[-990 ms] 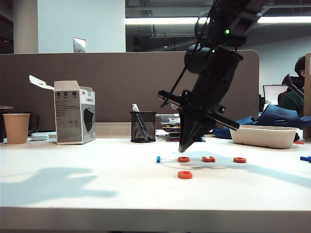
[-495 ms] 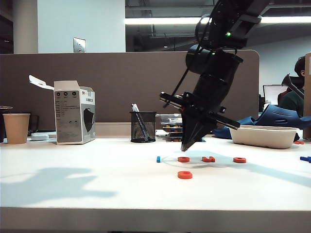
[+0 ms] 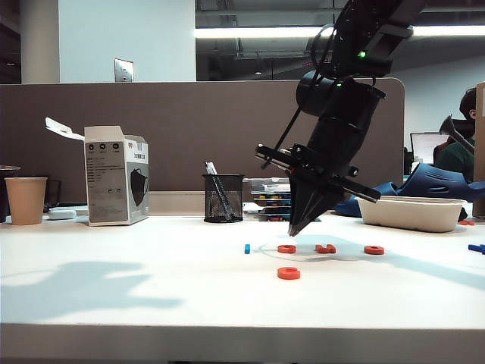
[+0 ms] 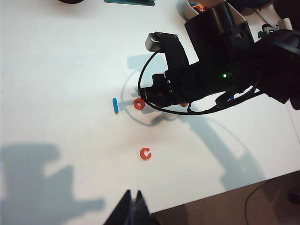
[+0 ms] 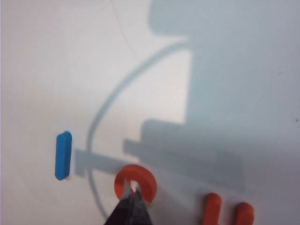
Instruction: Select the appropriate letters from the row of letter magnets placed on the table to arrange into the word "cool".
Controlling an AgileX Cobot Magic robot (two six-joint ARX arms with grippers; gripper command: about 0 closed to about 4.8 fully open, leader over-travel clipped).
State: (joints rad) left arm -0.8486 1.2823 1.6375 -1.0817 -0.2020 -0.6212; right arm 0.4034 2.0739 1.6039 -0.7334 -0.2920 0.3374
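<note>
My right gripper (image 3: 294, 230) pinched together, empty, hovering over ring letter (image 5: 135, 183) beside blue bar (image 5: 63, 155); C (image 4: 145, 153) sits apart, nearer. Left gripper (image 4: 132, 206) together, idle. Risk: closed tips nudge ring, scatter row.
</note>
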